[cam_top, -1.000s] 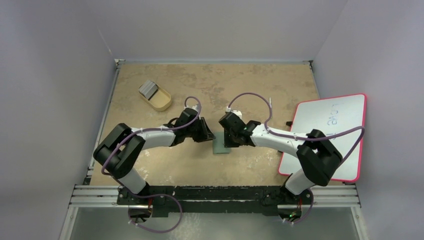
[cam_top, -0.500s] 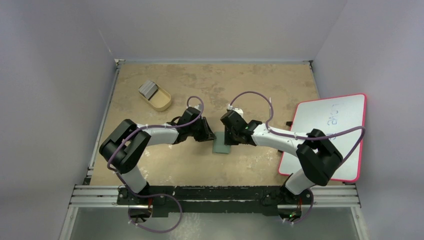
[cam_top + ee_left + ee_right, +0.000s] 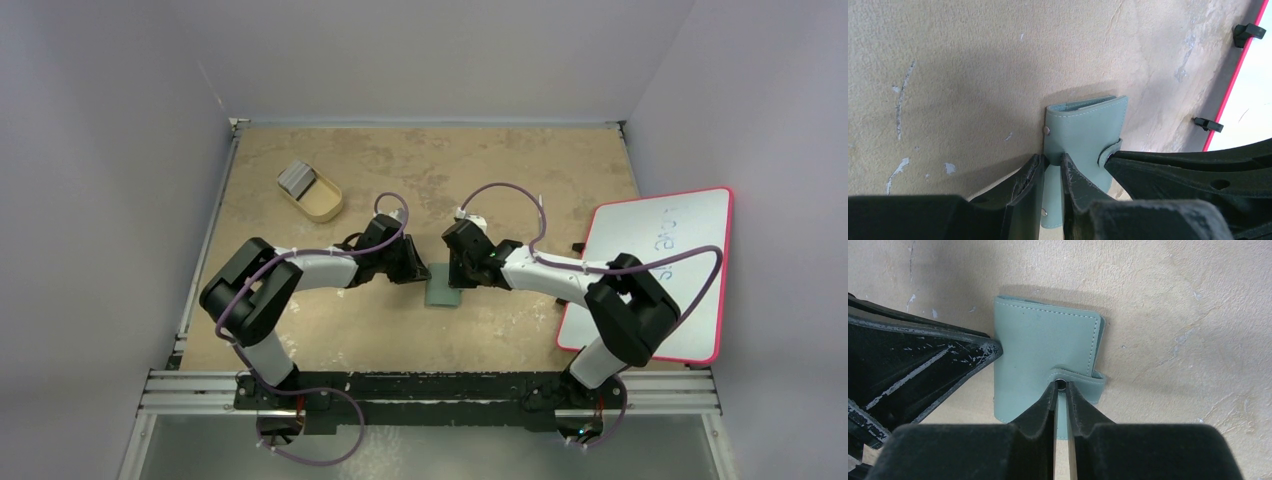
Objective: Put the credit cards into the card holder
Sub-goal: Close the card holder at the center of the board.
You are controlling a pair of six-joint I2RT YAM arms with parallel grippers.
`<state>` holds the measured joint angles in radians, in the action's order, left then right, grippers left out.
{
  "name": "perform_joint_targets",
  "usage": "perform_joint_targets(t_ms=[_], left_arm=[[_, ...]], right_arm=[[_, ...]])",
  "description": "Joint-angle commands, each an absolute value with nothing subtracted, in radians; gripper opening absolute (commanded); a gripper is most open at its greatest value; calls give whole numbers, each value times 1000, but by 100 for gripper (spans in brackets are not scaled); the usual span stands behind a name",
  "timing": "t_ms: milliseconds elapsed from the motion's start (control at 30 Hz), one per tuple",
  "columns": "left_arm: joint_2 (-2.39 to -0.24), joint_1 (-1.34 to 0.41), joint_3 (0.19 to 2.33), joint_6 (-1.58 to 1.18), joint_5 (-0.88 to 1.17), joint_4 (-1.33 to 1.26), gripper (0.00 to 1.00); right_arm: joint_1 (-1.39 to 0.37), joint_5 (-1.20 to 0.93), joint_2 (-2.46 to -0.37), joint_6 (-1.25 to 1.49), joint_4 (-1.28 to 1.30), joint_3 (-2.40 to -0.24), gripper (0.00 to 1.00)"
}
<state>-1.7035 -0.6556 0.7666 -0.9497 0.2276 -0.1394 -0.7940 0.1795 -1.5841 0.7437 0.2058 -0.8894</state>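
Observation:
The card holder (image 3: pixel 443 294) is a closed grey-green wallet lying flat mid-table, also seen at close range (image 3: pixel 1083 127) (image 3: pixel 1045 347). My left gripper (image 3: pixel 1052 162) has its jaws drawn narrow, with the tips pressed on the cover at its left edge. My right gripper (image 3: pixel 1061 386) is nearly shut, and its tips pinch the end of the snap tab (image 3: pixel 1083 380). The tab end curls up against the right fingertip (image 3: pixel 1128 162). The credit cards (image 3: pixel 296 178) are a grey stack leaning at the far end of the tan tray.
The tan oval tray (image 3: pixel 318 201) stands at the back left. A pink-edged whiteboard (image 3: pixel 650 270) overhangs the right table edge, with black clips (image 3: pixel 1208 123) along its border. The two arms meet over the wallet.
The right jaws have drawn closer together on the snap tab. The left arm's elbow shifted slightly to the right early on; its jaws kept their narrow gap. The wallet has not moved.

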Motion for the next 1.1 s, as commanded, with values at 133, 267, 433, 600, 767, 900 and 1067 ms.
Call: perform_joint_targets(t_ms=[133,267,433,600,767,900,1067], left_arm=[[-1721,-665,763,-936,224,-172,17],[-1732,-671,764,-935,228,-178,17],[-1739,-679,765,-935,230,-179,17],[-1734,-684,758,-941,228,-188,17],[-1734,-690,751,-948,226,-199,17],[-1732,-693,742,-958,226,-214,17],[-1722,-693,721,-980,221,-242,17]], right_arm=[[-791,147,-1615,721,153,-893,10],[-790,142,-1626,716,148,-898,10],[-790,138,-1660,715,169,-908,10],[-790,125,-1716,714,227,-935,10],[-790,132,-1746,719,278,-942,10],[-791,133,-1787,702,291,-944,10],[-793,131,-1828,691,311,-933,10]])
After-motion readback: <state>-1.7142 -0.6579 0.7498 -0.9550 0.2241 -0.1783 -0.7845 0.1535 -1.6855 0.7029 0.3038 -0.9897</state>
